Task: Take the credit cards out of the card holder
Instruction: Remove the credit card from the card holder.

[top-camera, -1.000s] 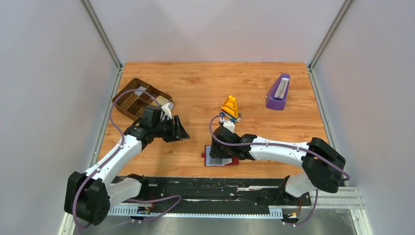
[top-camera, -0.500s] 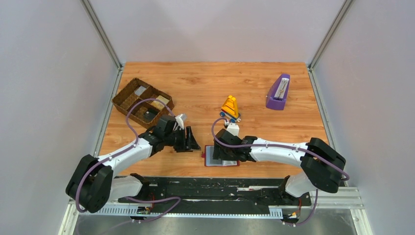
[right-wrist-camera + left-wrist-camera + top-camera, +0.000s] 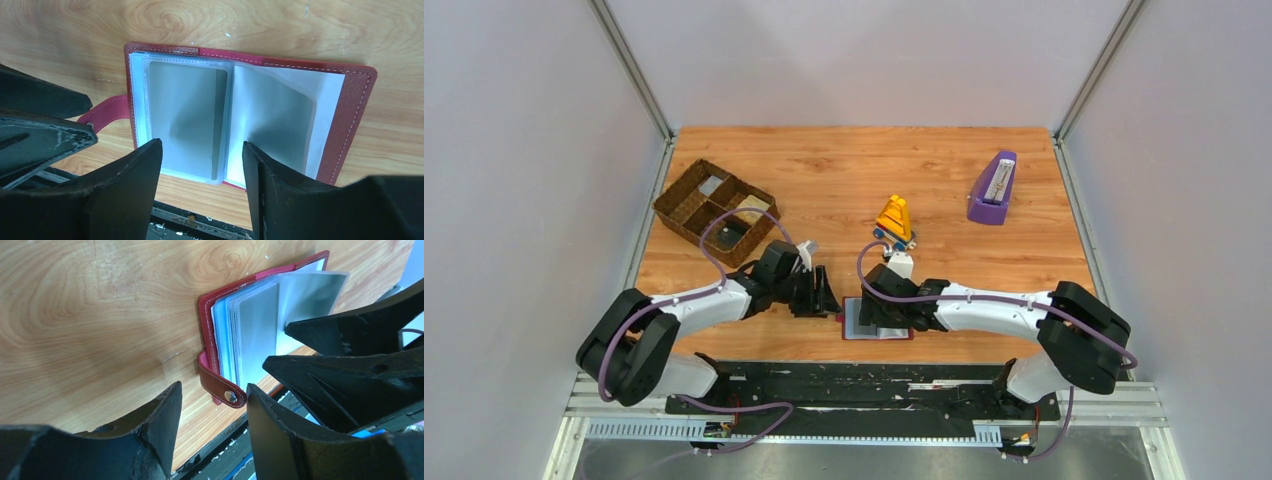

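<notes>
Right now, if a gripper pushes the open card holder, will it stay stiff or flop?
Probably floppy: the card holder lies open and its thin plastic sleeves fan up loosely. It looks flat and light, so it may slide on the smooth table. Its snap tab could catch.

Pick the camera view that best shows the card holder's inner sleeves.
Right wrist: the card holder lies open, sleeve pages facing the camera. Left wrist sees them at a slant, plus the snap tab. From above, the right gripper hides most.
</notes>
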`<state>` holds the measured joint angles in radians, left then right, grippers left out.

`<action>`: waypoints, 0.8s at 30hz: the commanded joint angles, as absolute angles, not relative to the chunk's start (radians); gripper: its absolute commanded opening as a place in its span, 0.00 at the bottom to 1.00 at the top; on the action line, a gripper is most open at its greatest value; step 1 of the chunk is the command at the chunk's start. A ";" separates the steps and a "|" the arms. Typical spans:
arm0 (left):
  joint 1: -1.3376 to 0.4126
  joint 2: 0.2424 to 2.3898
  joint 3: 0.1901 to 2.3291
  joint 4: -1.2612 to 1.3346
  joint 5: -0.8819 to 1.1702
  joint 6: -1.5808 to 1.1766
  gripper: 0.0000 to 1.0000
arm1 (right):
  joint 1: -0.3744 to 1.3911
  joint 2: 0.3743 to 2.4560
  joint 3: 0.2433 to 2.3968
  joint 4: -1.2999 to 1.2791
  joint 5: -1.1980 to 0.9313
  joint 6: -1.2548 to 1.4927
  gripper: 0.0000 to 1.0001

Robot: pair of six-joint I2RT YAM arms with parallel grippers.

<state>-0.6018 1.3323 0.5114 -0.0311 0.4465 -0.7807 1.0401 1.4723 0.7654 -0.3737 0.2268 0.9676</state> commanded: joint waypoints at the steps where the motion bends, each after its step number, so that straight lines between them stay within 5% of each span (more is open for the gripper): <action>1: -0.629 1.370 0.536 0.007 0.420 -0.778 0.58 | 1.044 1.469 0.754 -0.332 0.254 0.979 0.61; 7: -0.655 1.413 0.554 0.018 0.412 -0.780 0.48 | 1.044 1.465 0.757 -0.325 0.246 0.972 0.66; 10: -0.661 1.388 0.555 0.011 0.409 -0.789 0.23 | 1.045 1.472 0.766 -0.317 0.242 0.957 0.70; 14: -0.661 1.320 0.557 -0.010 0.400 -0.800 0.01 | 1.045 1.479 0.778 -0.319 0.257 0.956 0.72; 24: -0.661 1.236 0.558 -0.041 0.407 -0.815 0.00 | 1.045 1.483 0.786 -0.302 0.239 0.945 0.72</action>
